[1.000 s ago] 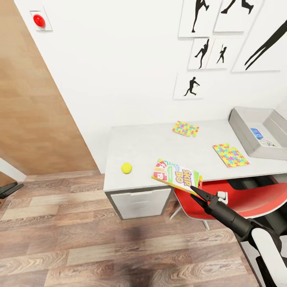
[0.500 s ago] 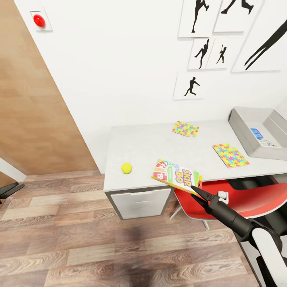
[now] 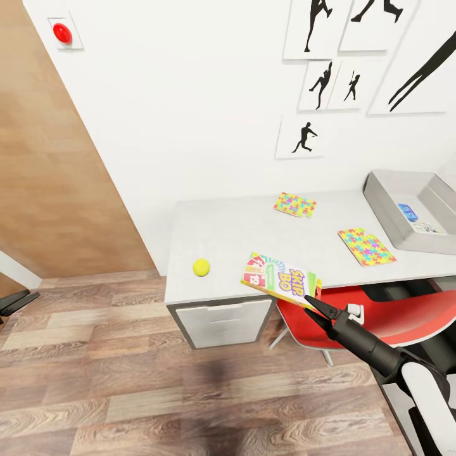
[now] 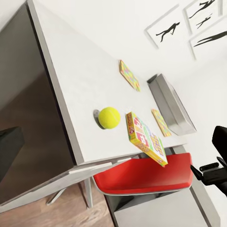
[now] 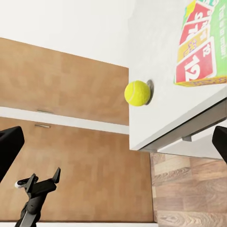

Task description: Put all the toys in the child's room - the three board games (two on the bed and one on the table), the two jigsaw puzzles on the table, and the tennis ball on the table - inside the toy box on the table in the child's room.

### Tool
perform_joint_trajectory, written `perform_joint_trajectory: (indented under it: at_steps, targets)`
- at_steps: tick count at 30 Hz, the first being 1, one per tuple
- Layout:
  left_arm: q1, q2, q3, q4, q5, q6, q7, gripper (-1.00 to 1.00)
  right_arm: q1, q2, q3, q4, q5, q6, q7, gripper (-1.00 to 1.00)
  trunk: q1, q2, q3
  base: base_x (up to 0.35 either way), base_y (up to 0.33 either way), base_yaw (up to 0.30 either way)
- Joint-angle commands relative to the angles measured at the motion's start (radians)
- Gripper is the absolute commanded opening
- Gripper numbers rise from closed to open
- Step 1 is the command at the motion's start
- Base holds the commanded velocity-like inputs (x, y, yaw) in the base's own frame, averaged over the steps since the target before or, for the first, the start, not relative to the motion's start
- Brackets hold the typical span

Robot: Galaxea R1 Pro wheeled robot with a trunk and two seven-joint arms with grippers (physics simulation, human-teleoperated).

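Note:
A Skip-Bo board game (image 3: 280,279) lies on the table (image 3: 240,228) at its front edge, one corner overhanging. My right gripper (image 3: 308,304) hovers open just in front of that corner, its fingers (image 5: 9,151) spread wide with nothing between them. The tennis ball (image 3: 201,267) rests left of the game. Two jigsaw puzzles (image 3: 295,204) (image 3: 366,246) lie flat further right. The toy box (image 3: 380,196) stands at the table's right end, with a small blue board game (image 3: 408,211) inside. My left gripper (image 3: 16,301) hangs open far to the left, over the floor.
A red chair (image 3: 380,316) is tucked under the table, right beneath my right arm. White drawers (image 3: 221,320) sit under the table's left end. A wooden wall panel (image 3: 57,190) stands to the left. Wood floor stretches in front.
My right gripper has edged very slightly to the right. Nothing else has moved.

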Motion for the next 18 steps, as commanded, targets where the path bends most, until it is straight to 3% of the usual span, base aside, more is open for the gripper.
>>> perform_joint_trajectory:
  at_steps: [1, 10, 18]
  targets:
    - [-0.001, 0.0, 0.0, 0.0, -0.001, 0.011, -0.004, 1.0, -0.001, 0.0, -0.001, 0.0, 0.001, 0.006, 0.003, 1.0, 0.0, -0.001, -0.001, 0.0, 0.0, 0.0]
    - [0.0, 0.0, 0.0, 0.0, -0.002, 0.011, -0.004, 1.0, 0.001, -0.002, -0.001, 0.0, 0.001, 0.006, 0.003, 1.0, 0.0, -0.001, 0.009, 0.0, -0.018, -0.056]
    - [0.0, 0.0, 0.0, 0.0, -0.001, 0.011, -0.004, 1.0, 0.001, -0.002, -0.002, 0.005, 0.001, 0.006, 0.004, 1.0, 0.0, -0.001, 0.022, 0.0, -0.171, -0.088]
